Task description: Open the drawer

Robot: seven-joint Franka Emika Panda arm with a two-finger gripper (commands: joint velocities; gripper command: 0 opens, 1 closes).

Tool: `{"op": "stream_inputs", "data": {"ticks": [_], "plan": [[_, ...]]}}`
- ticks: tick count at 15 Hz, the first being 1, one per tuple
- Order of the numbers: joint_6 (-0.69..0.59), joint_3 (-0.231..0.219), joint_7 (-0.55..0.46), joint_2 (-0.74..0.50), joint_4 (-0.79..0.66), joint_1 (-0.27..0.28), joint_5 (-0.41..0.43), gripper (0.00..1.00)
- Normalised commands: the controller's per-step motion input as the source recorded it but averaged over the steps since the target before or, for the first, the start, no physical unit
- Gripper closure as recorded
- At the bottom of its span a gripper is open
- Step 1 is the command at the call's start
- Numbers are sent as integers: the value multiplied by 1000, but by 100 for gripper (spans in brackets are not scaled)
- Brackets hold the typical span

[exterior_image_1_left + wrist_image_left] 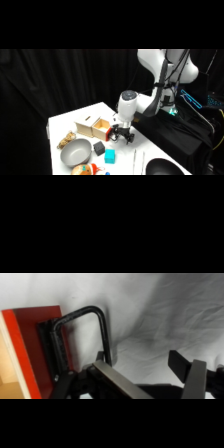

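Grey bowl (75,152), cyan cube (109,156) and dark cube (99,147) lie near together.

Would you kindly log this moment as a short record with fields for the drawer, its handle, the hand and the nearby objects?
drawer: red-orange front, part way out of the light-wood box
handle: black loop, one finger inside it
hand: at the drawer front, open
nearby: grey bowl, dark cube, cyan cube
surface: white table

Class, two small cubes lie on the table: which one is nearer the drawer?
The dark cube, beside the grey bowl; the cyan cube lies farther from the drawer.
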Motion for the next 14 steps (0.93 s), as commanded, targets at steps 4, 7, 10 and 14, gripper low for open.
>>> {"op": "stream_inputs", "data": {"ticks": [4, 7, 10, 14], "plan": [[-96, 10, 131, -381, -223, 42, -94, 0], [-246, 39, 158, -503, -234, 31, -118, 0], [-355, 210, 47, -554, -224, -92, 19, 0], [-373, 286, -118, -536, -168, -163, 226, 0]]}}
